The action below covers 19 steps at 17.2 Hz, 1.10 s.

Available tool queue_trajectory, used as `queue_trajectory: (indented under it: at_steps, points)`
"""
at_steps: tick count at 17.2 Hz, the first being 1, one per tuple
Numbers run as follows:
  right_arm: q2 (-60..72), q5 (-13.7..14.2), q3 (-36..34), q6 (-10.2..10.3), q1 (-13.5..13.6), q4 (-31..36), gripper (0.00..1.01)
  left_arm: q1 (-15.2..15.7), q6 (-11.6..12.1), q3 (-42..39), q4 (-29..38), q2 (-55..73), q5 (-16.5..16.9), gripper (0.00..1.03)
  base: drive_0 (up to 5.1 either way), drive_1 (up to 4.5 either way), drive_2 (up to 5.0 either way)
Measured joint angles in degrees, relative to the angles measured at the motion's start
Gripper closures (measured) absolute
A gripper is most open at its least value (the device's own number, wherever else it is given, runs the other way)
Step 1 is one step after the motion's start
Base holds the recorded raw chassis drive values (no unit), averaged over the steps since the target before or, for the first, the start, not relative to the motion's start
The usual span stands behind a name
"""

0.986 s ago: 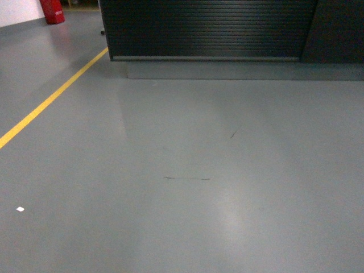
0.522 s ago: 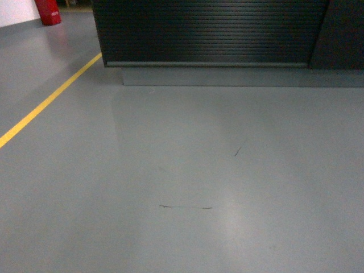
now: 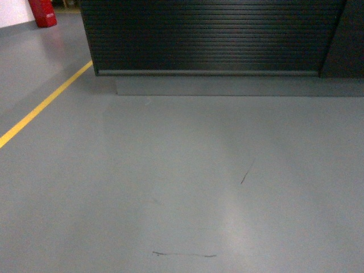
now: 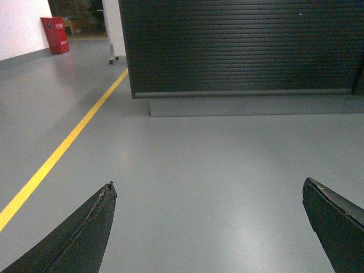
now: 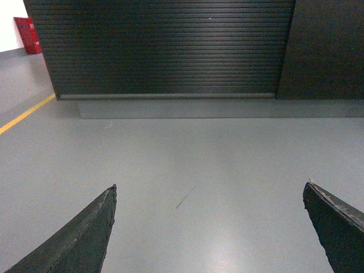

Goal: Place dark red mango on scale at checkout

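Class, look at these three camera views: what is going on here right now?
Nothing is being handled. The robot faces the checkout, whose ribbed black front stands across bare grey floor. Both the left gripper and the right gripper are open and empty, with only floor between the fingers. No mango or scale shows in any view. A yellow line runs along the left.

From the head we look forward and slanting down over the grey floor (image 3: pixel 187 170) to the ribbed front of the checkout (image 3: pixel 210 37). Our two wrist cameras sit low and face the same front, each past its own spread fingertips. All three views share that front and the floor.
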Motion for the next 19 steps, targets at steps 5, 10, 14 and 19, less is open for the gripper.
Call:
queue_trajectory:
  at_steps: [5,10,14,19]
  points:
    - [0.0,0.0,0.0,0.0,0.0,0.2,0.03,0.0,0.0,0.0,0.2,0.0,0.0,0.05,0.0,4.27,-4.4]
    - [0.0,0.0,0.0,0.0,0.0,0.2,0.03,0.0,0.0,0.0,0.2,0.0,0.0,0.05,0.0,4.3,-4.3]
    - [0.0,0.1,0.0,0.0,0.0,0.1,0.03,0.0,0.0,0.0,0.1,0.0,0.0,0.05,0.0,4.29,-4.3]
    - [0.0,0.0,0.0,0.0,0.0,0.0,0.03,0.0,0.0,0.0,0.2,0.0,0.1,0.05,0.0,4.29,-4.3]
